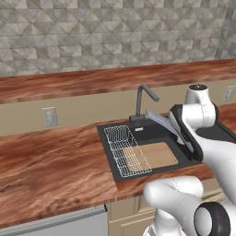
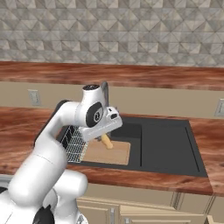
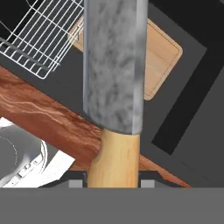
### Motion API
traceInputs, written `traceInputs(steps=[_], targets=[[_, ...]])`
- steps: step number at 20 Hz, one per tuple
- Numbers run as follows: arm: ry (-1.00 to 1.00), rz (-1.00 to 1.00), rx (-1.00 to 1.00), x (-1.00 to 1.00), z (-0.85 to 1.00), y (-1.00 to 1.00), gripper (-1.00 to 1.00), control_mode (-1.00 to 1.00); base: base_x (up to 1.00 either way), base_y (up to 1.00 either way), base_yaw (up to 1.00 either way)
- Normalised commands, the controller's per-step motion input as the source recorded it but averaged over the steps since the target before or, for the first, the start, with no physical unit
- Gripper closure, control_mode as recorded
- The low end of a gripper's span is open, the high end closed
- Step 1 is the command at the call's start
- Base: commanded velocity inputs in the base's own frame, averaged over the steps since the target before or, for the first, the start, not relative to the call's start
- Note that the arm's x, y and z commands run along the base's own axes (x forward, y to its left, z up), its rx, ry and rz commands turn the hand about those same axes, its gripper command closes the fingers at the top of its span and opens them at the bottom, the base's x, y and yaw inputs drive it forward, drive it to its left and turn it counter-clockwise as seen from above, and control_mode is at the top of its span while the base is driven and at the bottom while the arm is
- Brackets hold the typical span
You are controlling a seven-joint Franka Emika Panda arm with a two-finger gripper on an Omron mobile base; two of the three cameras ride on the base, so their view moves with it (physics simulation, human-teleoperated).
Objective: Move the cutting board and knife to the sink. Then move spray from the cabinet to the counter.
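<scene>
My gripper (image 3: 113, 181) is shut on the knife's yellow-orange handle (image 3: 114, 159), and the broad grey blade (image 3: 113, 65) points away from the hand. The gripper (image 1: 177, 123) hangs over the sink (image 1: 154, 133), with the blade (image 1: 156, 120) slanting up and to the left. From the right, the handle (image 2: 106, 141) pokes out below the hand (image 2: 109, 129). The tan cutting board (image 1: 156, 156) (image 2: 111, 153) (image 3: 162, 57) lies flat in the dark sink (image 2: 166, 140) (image 3: 197, 92). The spray is out of view.
A white wire rack (image 1: 123, 150) (image 2: 74, 144) (image 3: 39, 35) sits in the sink's left part beside the board. A dark faucet (image 1: 140, 103) rises behind the basin. The red-brown counter (image 1: 46, 161) (image 2: 205, 131) surrounds the sink. Wall outlets (image 1: 49, 116) sit on the back panel.
</scene>
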Motion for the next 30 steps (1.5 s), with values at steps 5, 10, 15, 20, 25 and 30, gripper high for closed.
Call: traceInputs(steps=[5, 10, 15, 20, 25, 30], targets=[[0.03, 0.07, -0.12, 0.21, -0.18, -0.12, 1.00, -1.00, 0.00, 0.00, 0.00], [0.01, 0.00, -0.10, 0.04, -0.19, -0.17, 1.00, -1.00, 0.00, 0.00, 0.00], [0.00, 0.06, -0.02, 0.00, -0.31, -0.07, 1.00, -1.00, 0.00, 0.00, 0.00], [-0.04, 0.05, 0.01, 0.00, -0.25, -0.14, 1.00, -1.00, 0.00, 0.00, 0.00], [0.00, 0.00, 0.00, 0.00, -0.34, -0.30, 1.00, -1.00, 0.00, 0.00, 0.00], [0.00, 0.00, 0.00, 0.08, -0.19, -0.05, 1.00, -1.00, 0.00, 0.00, 0.00]])
